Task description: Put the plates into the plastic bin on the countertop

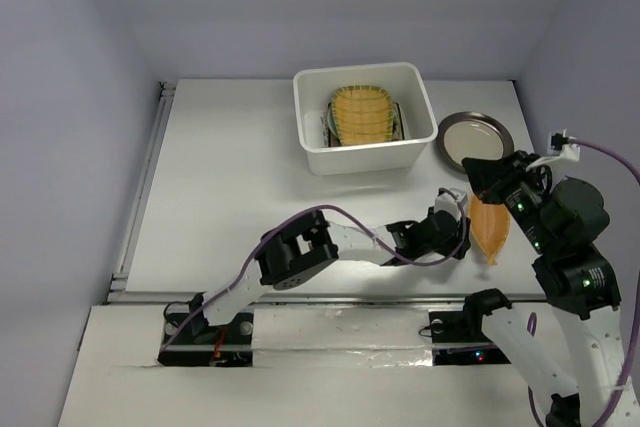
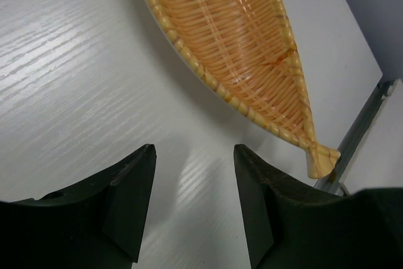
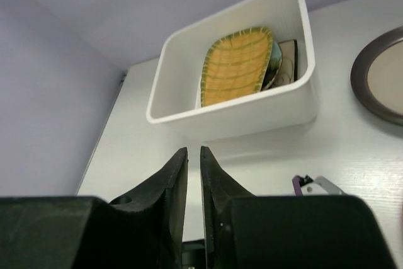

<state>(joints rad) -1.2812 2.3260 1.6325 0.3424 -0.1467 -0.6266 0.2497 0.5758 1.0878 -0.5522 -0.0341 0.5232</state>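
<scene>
The white plastic bin (image 1: 312, 139) stands at the back of the countertop (image 1: 230, 187), with a yellow ribbed plate (image 1: 362, 115) lying on top of other dishes inside. Just right of the bin sits a dark-rimmed round plate (image 1: 475, 137) on the table. Nearer, the orange leaf-shaped plate (image 1: 490, 229) lies flat. My left gripper (image 1: 460, 234) is low beside its left edge, open and empty (image 2: 194, 155), and the leaf plate (image 2: 233, 42) lies just ahead of the fingertips. Above the leaf plate's far end hangs my right gripper (image 1: 480, 175), its jaws only a narrow slit apart (image 3: 194, 149) with nothing between them.
A metal rail (image 1: 140, 187) runs along the table's left edge and another along the front (image 2: 356, 133), close to the leaf plate's stem. Purple cables loop off both arms. The bin's tall near wall (image 3: 233, 114) faces the right gripper.
</scene>
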